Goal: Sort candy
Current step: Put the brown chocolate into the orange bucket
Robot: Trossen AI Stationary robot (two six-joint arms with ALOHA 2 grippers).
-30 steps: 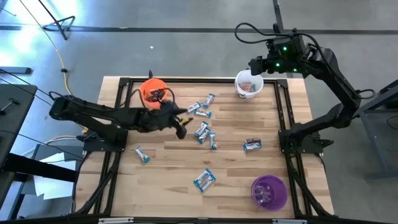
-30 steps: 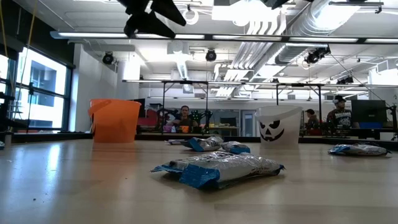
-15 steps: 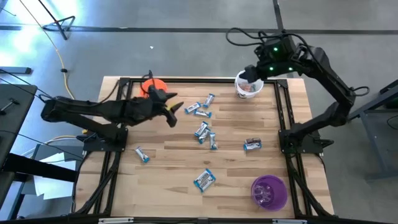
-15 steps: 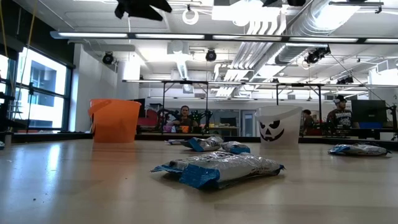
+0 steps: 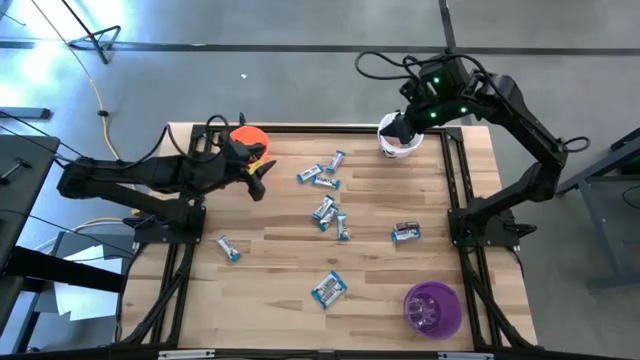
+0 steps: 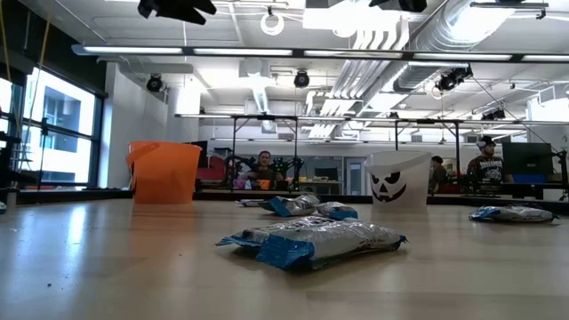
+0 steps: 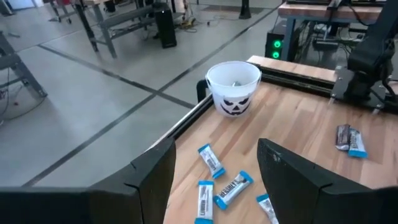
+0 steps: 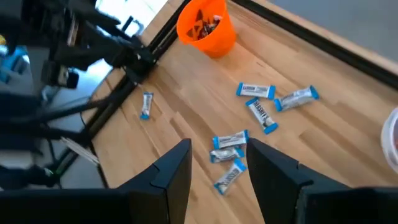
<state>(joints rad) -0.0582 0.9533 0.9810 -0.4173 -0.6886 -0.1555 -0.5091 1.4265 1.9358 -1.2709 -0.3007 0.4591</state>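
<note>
Wooden tabletop [image 5: 280, 250] carries scattered candy [image 5: 327, 287]; both hands, left hand [image 5: 262, 176] and right hand [image 5: 398, 128], open, empty. Left rises clear of wrappers below it.

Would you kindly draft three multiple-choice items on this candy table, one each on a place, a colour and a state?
1. Where does the purple cup stand, seen from above?
A. beside the orange cup
B. near the table edge closest to the picture's bottom, on the right arm's side
C. at the table's middle

2. What colour is the cup with the jack-o'-lantern face?
A. white
B. orange
C. purple

3. How is the left tool?
A. shut on a candy
B. open and empty
C. shut on the orange cup's rim

Key:
1 B, the high view shows it alone at the lower right, far from the orange cup.
2 A, the left wrist view shows the face on the white cup.
3 B, its fingers stand apart with only the table and candy visible between them.
</note>
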